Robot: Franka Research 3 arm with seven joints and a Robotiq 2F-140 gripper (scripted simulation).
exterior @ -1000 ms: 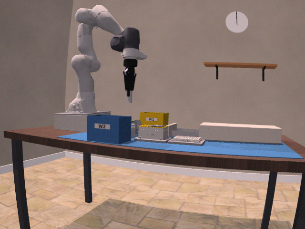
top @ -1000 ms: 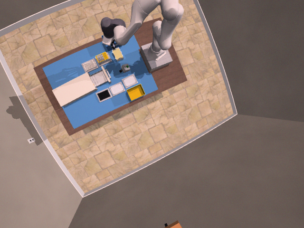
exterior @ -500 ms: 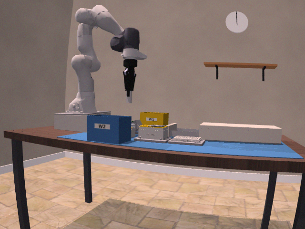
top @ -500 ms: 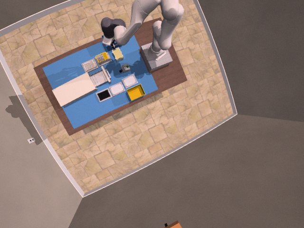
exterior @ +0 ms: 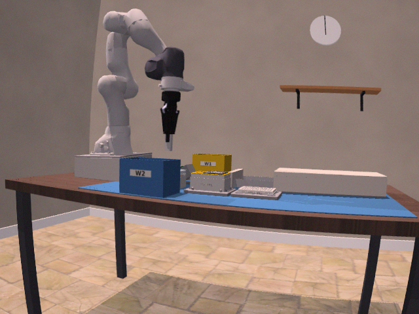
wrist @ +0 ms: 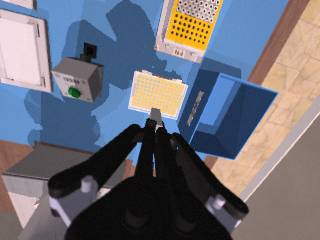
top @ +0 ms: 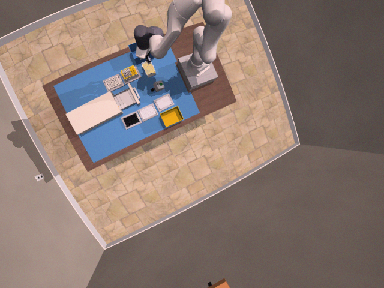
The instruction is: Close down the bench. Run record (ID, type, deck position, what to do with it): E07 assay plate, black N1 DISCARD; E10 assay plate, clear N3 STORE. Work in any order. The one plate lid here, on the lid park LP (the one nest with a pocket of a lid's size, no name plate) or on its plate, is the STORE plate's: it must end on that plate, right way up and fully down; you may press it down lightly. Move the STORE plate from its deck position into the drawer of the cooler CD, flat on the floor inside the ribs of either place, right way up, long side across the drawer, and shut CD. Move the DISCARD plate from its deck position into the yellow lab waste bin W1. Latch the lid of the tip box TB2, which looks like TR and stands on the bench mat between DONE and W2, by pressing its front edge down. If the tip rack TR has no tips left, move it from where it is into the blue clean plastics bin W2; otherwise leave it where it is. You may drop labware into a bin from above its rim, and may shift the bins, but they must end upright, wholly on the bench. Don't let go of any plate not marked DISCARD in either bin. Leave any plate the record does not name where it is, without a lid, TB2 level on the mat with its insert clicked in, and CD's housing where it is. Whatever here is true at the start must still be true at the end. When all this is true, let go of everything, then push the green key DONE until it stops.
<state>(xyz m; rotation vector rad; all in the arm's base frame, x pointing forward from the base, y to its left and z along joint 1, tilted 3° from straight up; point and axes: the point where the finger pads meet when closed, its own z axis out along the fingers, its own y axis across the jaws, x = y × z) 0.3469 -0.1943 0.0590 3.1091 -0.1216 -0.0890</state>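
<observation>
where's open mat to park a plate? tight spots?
Bare blue mat shows between the long white cooler housing, the black assay plate and the near table edge; another strip lies behind the cooler. Crowded: the yellow-topped tip box sits hemmed between the blue bin, green key box and tip rack.

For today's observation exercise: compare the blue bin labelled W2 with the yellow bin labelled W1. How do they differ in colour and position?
The blue bin labelled W2 stands at the mat's near corner beside the arm's closed gripper; the yellow bin labelled W1 stands on the far side of the mat, behind the tip rack. In the top view W2 is largely hidden under the arm, while W1 shows fully. Both are open-topped, upright, rectangular, with white labels.
</observation>
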